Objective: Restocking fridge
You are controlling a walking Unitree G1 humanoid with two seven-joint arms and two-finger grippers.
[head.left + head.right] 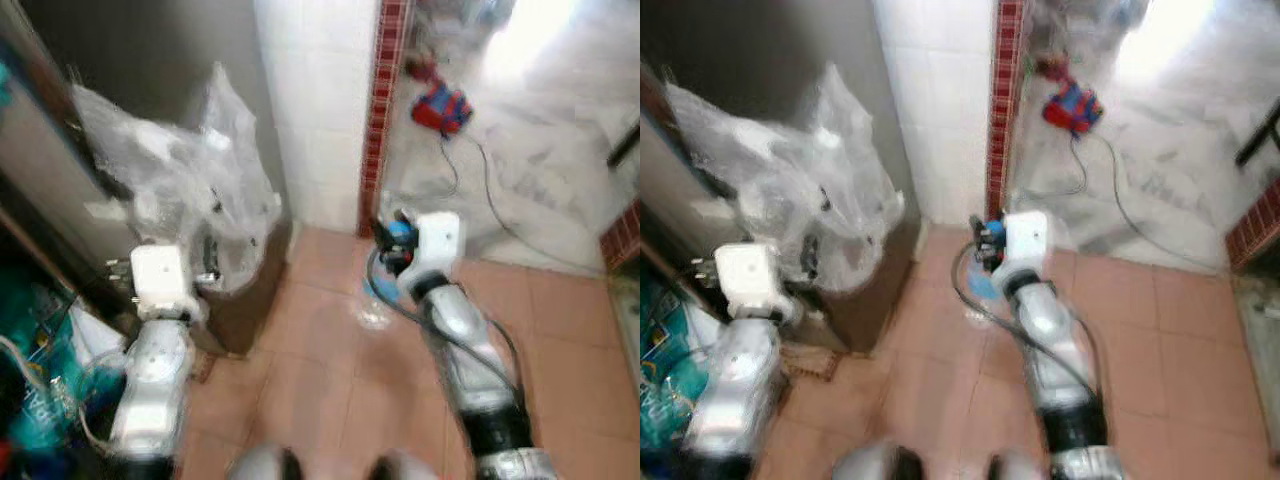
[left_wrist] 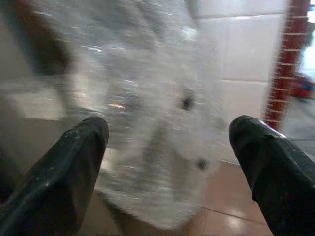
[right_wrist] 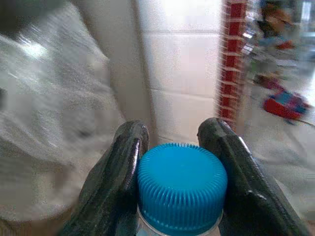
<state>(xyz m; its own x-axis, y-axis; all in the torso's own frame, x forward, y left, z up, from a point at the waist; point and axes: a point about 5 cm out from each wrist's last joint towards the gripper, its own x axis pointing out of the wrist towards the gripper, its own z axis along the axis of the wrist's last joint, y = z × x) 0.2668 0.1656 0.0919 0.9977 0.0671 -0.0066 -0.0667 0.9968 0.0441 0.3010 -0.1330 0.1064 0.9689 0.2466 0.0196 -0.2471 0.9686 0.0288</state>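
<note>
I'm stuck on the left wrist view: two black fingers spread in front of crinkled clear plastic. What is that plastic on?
Observer: It is a clear plastic bag bunched against the grey fridge; the left gripper is open, facing it.
Operator: Is the right arm carrying anything?
Observer: Yes. The right gripper is shut on a blue-capped bottle, fingers at the cap.
Operator: Anything on the floor further off?
Observer: A red and blue object with a trailing cable lies on the pale floor past the red brick strip.
</note>
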